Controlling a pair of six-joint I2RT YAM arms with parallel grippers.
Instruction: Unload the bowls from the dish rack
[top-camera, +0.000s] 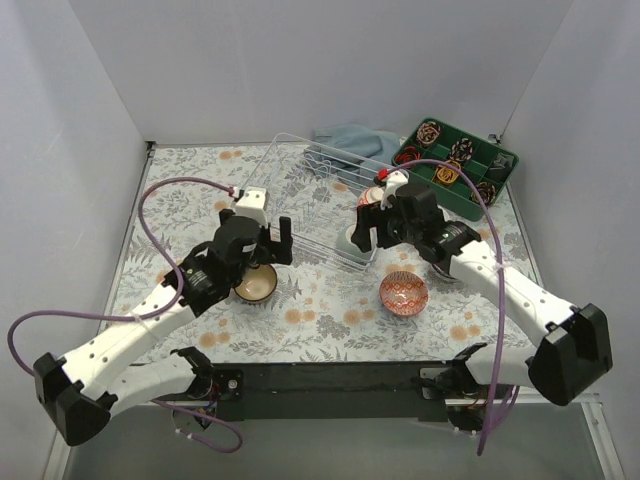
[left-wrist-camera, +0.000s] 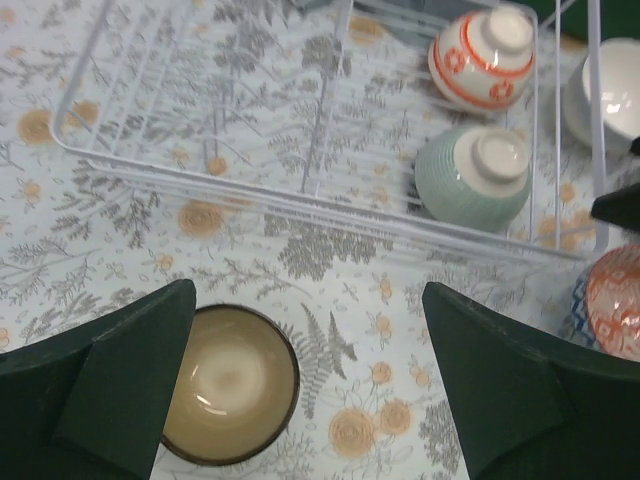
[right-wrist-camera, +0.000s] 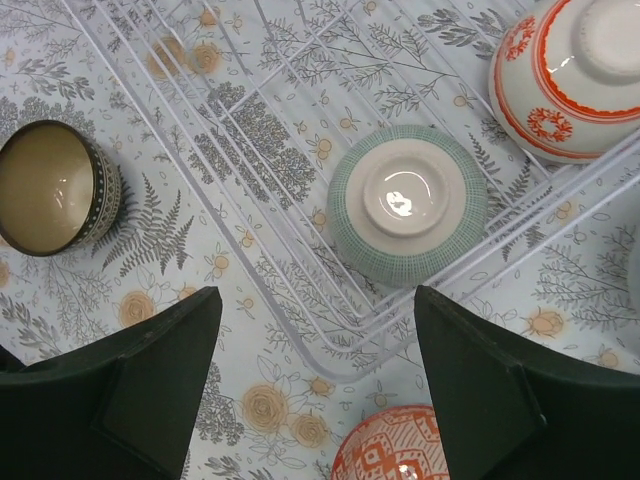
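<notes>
The white wire dish rack (top-camera: 318, 190) stands mid-table; it also shows in the left wrist view (left-wrist-camera: 300, 195) and the right wrist view (right-wrist-camera: 300, 250). A green ribbed bowl (right-wrist-camera: 408, 203) lies upside down in the rack's near right corner. A white bowl with red bands (right-wrist-camera: 565, 75) lies beside it, also in the rack. A brown bowl (top-camera: 256, 284) and an orange patterned bowl (top-camera: 403, 293) stand upright on the table in front of the rack. My left gripper (top-camera: 274, 243) is open and empty above the brown bowl (left-wrist-camera: 230, 385). My right gripper (top-camera: 368, 234) is open and empty above the rack's near right corner.
A green compartmented tray (top-camera: 462, 163) with small items sits at the back right. A blue-grey cloth (top-camera: 350, 140) lies behind the rack. A white bowl (left-wrist-camera: 612, 90) stands just outside the rack's right wall. White walls enclose the table on three sides.
</notes>
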